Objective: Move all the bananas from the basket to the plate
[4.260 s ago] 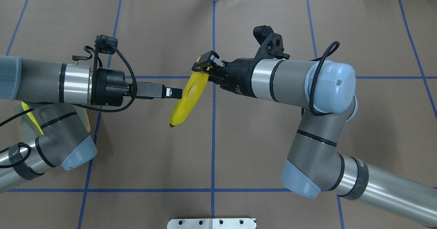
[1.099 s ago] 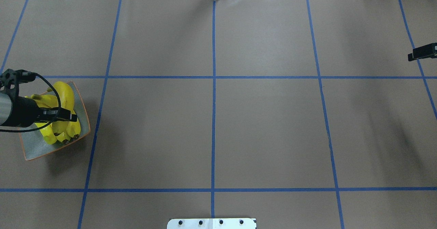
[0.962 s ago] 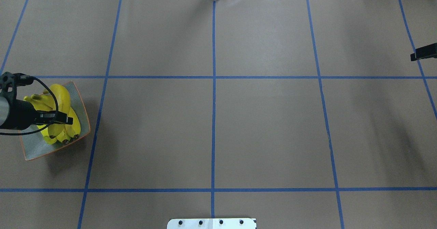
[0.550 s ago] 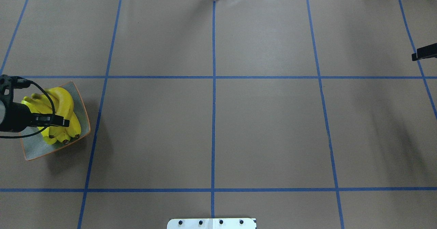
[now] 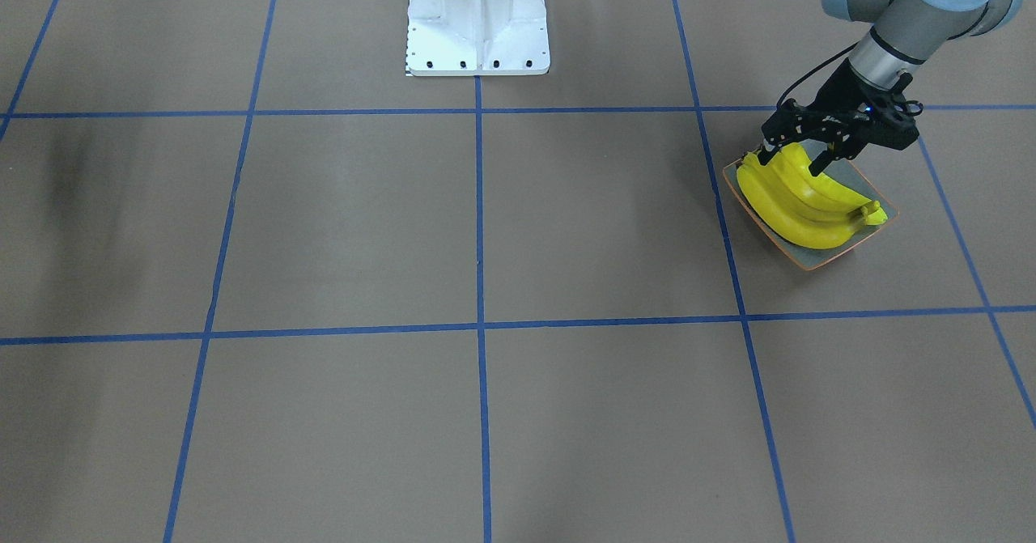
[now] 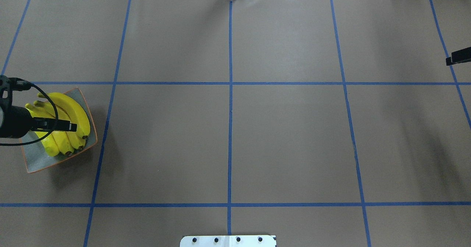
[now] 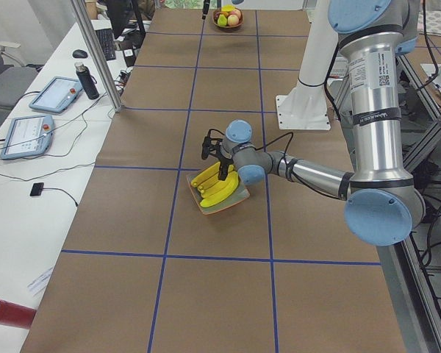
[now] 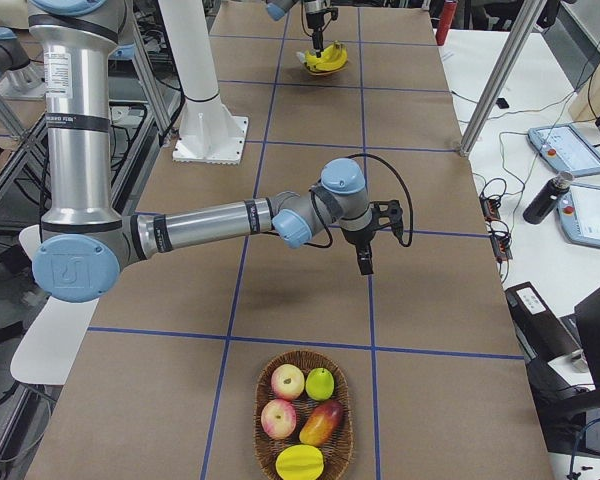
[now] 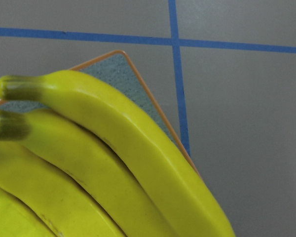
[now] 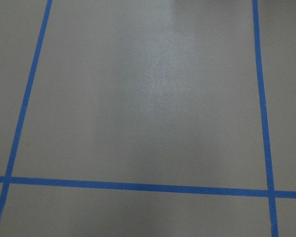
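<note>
The bananas lay side by side on the plate, four as far as the overhead view showed, stems toward the far side and dark tips toward the near edge. The plate sat on the brown table at its far left end, just left of a blue tape line.

The left gripper hung right over the bunch, its fingers spread wide on either side of the top banana; I could not tell whether they touched it.

The right gripper pointed down above bare table well off to the right, holding nothing. Its jaws were wide apart.

Past it, at the table's right end, stood a wicker basket with red, green and yellow fruit.
</note>
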